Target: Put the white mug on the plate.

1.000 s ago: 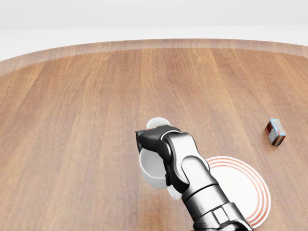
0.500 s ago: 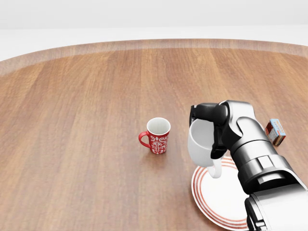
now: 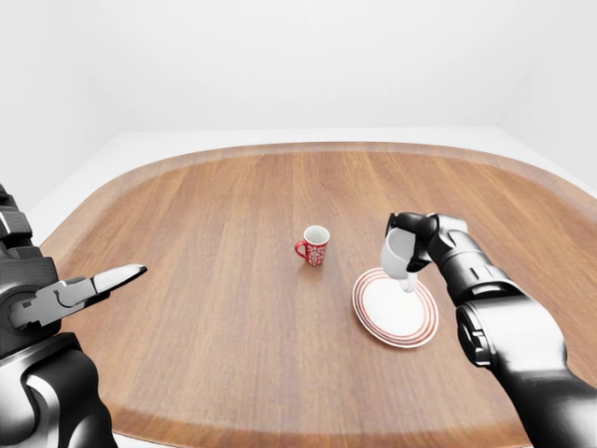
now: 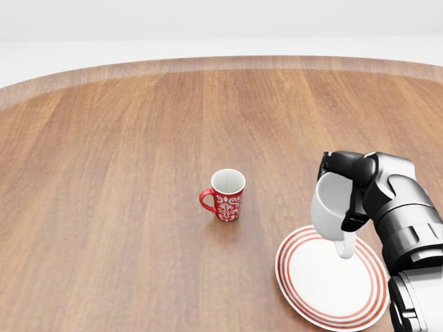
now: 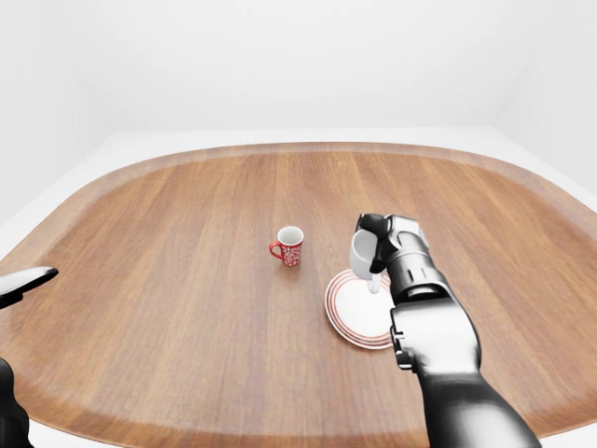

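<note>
On the left-eye view:
Counter: a rounded brown wooden counter (image 3: 205, 280) with a raised rim fills most of the picture.
My left hand: my left hand (image 3: 89, 285) hangs at the left edge over the counter's rim, fingers stretched out straight, released, holding nothing.
Red mug: a small red mug with a white pattern (image 3: 315, 246) stands upright near the middle, handle to the view's left.

On the head view:
My right hand: my right hand (image 4: 346, 183) comes in from the right edge, dark fingers clenched round the rim of the plain white mug (image 4: 333, 207).
White mug: tilted, handle pointing down, it hangs over the upper left part of the plate; whether the handle touches the plate I cannot tell.
Plate: a round white plate with red rings (image 4: 325, 290) lies flat at the lower right, apart from the red mug.

On the right-eye view:
Right arm: my silver forearm (image 5: 438, 341) rises from the bottom edge to the mug above the plate.
</note>
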Tool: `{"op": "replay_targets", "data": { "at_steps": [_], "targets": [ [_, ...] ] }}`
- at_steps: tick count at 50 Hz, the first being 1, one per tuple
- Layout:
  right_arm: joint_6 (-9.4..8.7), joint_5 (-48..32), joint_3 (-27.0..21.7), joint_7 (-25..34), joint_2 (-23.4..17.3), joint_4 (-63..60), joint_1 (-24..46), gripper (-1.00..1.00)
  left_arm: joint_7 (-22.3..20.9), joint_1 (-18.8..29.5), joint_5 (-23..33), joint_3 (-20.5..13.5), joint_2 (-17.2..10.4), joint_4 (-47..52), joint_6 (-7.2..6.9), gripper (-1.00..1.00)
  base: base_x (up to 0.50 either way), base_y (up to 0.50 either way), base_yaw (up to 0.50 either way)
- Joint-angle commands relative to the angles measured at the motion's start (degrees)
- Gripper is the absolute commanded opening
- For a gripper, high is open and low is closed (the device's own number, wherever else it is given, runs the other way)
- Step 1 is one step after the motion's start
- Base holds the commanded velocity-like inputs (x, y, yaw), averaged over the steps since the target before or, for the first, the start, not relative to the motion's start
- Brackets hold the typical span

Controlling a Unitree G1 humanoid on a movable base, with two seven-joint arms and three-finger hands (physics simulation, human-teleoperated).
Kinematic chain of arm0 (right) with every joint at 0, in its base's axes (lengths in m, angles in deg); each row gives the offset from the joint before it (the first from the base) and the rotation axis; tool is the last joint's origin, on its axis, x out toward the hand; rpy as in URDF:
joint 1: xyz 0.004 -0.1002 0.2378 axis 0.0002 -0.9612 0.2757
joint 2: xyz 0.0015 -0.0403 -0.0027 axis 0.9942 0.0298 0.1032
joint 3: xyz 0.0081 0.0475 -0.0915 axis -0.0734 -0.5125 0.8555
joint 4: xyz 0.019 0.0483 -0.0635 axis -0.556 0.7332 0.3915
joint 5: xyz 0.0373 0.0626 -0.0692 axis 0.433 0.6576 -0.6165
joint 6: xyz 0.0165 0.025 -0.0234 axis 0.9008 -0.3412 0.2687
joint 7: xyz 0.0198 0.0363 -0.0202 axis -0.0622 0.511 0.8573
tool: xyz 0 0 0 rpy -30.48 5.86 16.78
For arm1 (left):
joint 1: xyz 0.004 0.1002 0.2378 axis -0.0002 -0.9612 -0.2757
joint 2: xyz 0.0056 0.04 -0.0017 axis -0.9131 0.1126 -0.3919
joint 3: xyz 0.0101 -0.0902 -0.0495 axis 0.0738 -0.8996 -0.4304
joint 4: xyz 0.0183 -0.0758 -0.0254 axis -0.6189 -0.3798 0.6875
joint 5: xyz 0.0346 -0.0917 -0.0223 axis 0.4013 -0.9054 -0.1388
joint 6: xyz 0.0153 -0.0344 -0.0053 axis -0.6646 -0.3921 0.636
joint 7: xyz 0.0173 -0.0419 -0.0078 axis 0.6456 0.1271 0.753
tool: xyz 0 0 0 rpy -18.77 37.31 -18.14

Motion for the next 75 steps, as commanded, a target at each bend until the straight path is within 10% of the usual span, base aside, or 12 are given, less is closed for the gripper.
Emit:
{"op": "replay_targets", "data": {
  "at_steps": [1,75],
  "targets": [
    [0.00,-0.13,-0.38,-2.38,-1.60,1.12,-1.16,-1.00,0.01,0.03,-0.04,-0.11,-0.02,-0.06,0.00,1.00,0.00,0.00,0.00],
    [0.00,4.49,-0.41,-9.02,1.60,4.45,-10.14,-1.00,0.06,0.22,0.23,0.11,-0.09,-0.07,0.00,1.00,0.00,0.00,0.00]
  ]
}}
